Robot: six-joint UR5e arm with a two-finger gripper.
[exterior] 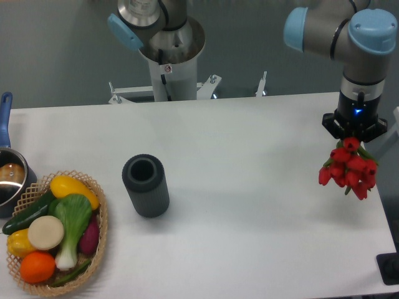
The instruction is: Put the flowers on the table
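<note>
- Tulips [350,169]: red bunch at the right end of the table [249,143], near its right edge, hanging beneath the gripper [353,132].
- Long axis roughly vertical; blooms point down, fanned slightly to the right.
- Gripper clenched on the bunch's upper end.
- Dark cylinder [146,185] lies left of centre, well apart.
- Wicker basket [100,240] of vegetables at far left; saucepan [11,177] beside it.

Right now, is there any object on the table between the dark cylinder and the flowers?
No. In the camera view, only bare white table lies between the dark cylinder and the flowers, which the gripper holds.
</note>
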